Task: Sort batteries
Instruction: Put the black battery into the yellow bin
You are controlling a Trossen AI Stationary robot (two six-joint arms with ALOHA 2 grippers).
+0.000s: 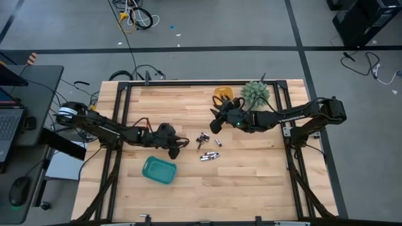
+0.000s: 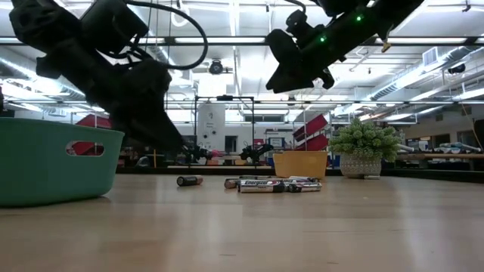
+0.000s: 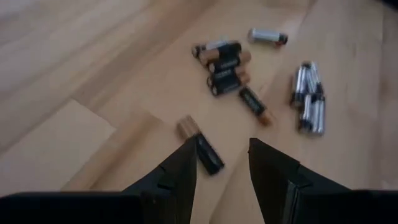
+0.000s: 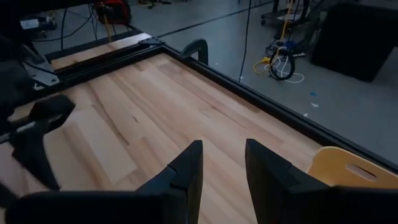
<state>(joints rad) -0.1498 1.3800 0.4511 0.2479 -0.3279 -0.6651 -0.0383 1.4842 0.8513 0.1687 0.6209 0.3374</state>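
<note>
Batteries: loose cluster lying flat on the wooden table, beside the teal tray, toward the plant side.
Dark battery: apart from the cluster; long axis slanted, copper end pointing away from the left gripper.
Silver cells: grouped side by side, long axes roughly parallel.
Left gripper: fingers apart, holding nothing; the dark battery sits just beside one fingertip.
Right gripper: fingers apart, empty, raised above the table near the yellow tray.
</note>
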